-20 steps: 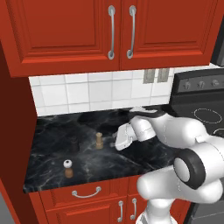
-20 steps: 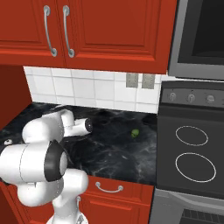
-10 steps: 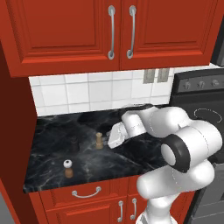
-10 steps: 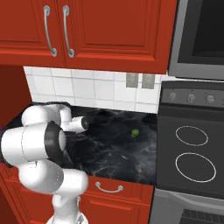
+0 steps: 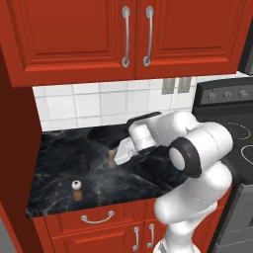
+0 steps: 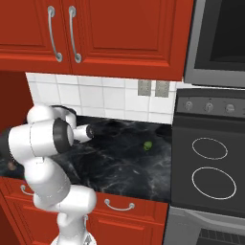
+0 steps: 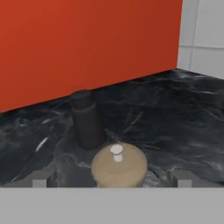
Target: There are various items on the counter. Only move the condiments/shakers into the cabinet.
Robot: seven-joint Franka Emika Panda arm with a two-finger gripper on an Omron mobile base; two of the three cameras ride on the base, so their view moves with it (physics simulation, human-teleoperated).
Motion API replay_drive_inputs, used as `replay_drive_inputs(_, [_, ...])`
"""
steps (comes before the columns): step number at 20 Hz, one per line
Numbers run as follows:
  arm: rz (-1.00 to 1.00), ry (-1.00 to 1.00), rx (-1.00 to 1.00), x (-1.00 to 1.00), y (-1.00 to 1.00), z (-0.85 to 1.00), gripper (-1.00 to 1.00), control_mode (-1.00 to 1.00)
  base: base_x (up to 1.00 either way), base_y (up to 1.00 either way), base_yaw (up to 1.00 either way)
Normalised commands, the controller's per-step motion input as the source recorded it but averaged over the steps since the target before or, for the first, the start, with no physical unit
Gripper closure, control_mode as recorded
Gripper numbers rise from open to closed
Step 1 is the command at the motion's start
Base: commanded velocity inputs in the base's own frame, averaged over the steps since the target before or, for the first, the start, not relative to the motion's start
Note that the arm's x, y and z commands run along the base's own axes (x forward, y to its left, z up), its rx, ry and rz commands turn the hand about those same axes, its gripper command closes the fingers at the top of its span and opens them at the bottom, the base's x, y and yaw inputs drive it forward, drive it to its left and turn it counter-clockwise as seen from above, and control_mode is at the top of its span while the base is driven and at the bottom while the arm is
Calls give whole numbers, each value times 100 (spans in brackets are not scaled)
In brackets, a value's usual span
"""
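Note:
The tan mill-shaped shaker (image 5: 111, 159) stands upright mid-counter. In the hand view its round top (image 7: 119, 164) sits low between my two fingertips (image 7: 41, 179), with gaps on both sides. My gripper (image 5: 118, 155) (image 7: 111, 179) is open, level with the shaker and just right of it. A dark tall piece (image 7: 87, 119) (image 5: 84, 161) stands just beyond the tan one, towards the red side wall. The brown shaker with a white ball top (image 5: 76, 189) stands near the counter's (image 5: 148, 180) front left edge. Above, both doors of the red cabinet (image 5: 74, 34) (image 6: 119, 33) are shut.
A small green round thing (image 6: 148, 145) lies on the counter towards the stove (image 6: 210, 162) at the right. A red side wall (image 5: 17, 148) closes the counter's left end. White tiles (image 5: 89, 106) line the back. My arm (image 6: 45, 143) hides the counter's left part in the right base view.
My arm has swung left across the counter, bringing the hand from the middle right up to the tan shaker. The jaws stayed open. Nothing on the counter has moved.

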Motion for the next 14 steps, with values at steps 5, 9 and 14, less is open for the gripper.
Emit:
replay_drive_inputs(5, [0,3,0,34,30,-14,-100,-100,0,0,0])
replay_drive_inputs(9, [0,0,0,14,8,-6,100,-100,0,0,0])
replay_drive_inputs(14, [0,1,-1,0,0,0,100,-100,0,0,0])
